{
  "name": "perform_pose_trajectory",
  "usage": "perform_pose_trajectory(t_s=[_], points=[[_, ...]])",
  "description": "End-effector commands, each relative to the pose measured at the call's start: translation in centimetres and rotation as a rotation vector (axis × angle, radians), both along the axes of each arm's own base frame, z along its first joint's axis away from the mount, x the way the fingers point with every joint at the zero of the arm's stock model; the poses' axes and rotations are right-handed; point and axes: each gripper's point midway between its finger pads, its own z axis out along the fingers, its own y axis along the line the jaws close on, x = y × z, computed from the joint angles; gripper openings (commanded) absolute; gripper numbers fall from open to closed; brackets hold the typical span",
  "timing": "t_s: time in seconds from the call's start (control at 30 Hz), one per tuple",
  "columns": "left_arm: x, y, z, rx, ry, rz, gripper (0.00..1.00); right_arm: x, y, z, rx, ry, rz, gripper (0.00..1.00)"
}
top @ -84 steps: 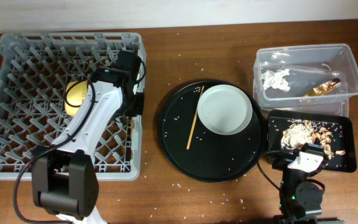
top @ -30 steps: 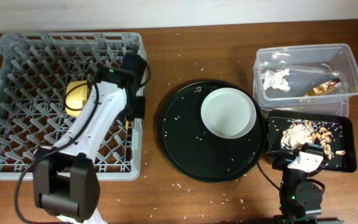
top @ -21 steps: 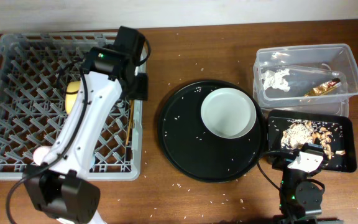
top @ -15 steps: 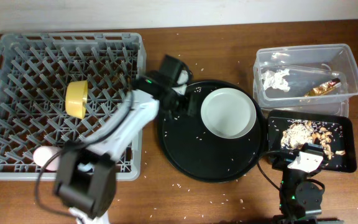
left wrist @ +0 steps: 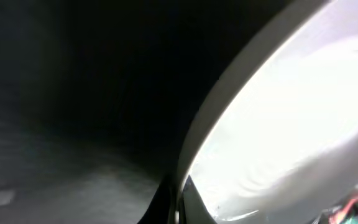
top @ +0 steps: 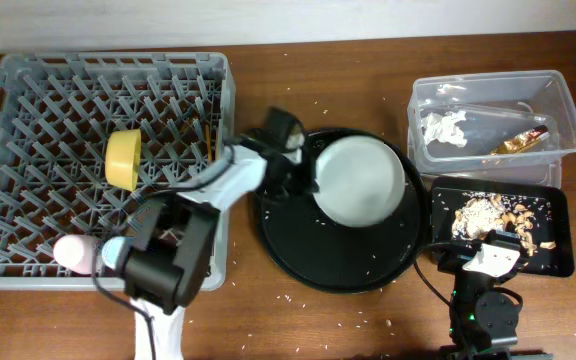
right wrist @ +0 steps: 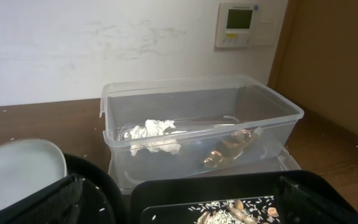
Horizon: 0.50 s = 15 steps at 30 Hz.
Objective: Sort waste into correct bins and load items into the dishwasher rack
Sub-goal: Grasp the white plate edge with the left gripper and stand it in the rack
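Observation:
The pale grey dish point(top: 360, 180) sits tilted on the round black tray point(top: 298, 245). My left gripper point(top: 303, 172) is shut on its left rim; the left wrist view shows the rim point(left wrist: 291, 112) pinched at the jaws point(left wrist: 179, 200). The dishwasher rack point(top: 28, 80) holds the yellow bowl point(top: 121, 160), the pink cup point(top: 72, 252), the blue cup point(top: 112, 252) and the chopsticks point(top: 209, 140). The clear tub point(top: 488, 90) holds the tissue point(top: 446, 127) and foil wrapper point(top: 521, 141). The small black tray point(top: 558, 235) holds food scraps point(top: 493, 217). My right gripper point(top: 488, 258) is open and empty.
White rice grains lie scattered on the round tray and the wooden table. In the right wrist view the open fingers point(right wrist: 185, 202) frame the small black tray point(right wrist: 166, 193), with the clear tub point(right wrist: 266, 112) behind and the dish edge point(right wrist: 17, 168) at left.
My left arm left the chopsticks in the rack, swung right to the round tray and closed on the grey dish's rim; the dish has tipped and shifted slightly left. The right arm is unmoved.

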Motion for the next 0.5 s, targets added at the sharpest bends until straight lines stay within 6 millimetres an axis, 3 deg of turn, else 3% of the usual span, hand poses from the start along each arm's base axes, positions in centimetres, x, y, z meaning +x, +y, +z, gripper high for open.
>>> perform_pose_trajectory(t_s=[0.0,0.07,0.1,0.17,0.23,0.3,0.37,0.47], points=[[5.5,8.4,14.5,0.139,-0.360,0.128,0.00,0.0,-0.2,-0.3,-0.003,0.005,-0.007,0.98],[5.7,14.9,19.9,0.341,-0.484,0.244,0.00,0.0,-0.2,-0.3,-0.003,0.005,-0.007,0.98],[5.1,20.1,24.0,0.493,-0.565,0.354,0.00,0.0,-0.2,-0.3,-0.003,0.005,-0.007,0.98],[2.3,28.7,30.7,0.723,-0.679,0.584,0.00,0.0,-0.2,-0.3,-0.003,0.005,-0.007,0.99],[-2.1,36.4,34.8,0.978,-0.712,0.804,0.00,0.0,-0.2,-0.3,-0.003,0.005,-0.007,0.98],[-6.2,44.6,36.2,1.352,-0.596,0.947,0.00,0.0,-0.2,-0.3,-0.003,0.005,-0.007,0.98],[-5.5,46.5,35.0,1.432,-0.524,0.896,0.00,0.0,-0.2,-0.3,-0.003,0.005,-0.007,0.98],[-3.6,49.3,31.1,1.487,-0.385,0.875,0.00,0.0,-0.2,-0.3,-0.003,0.005,-0.007,0.98]])
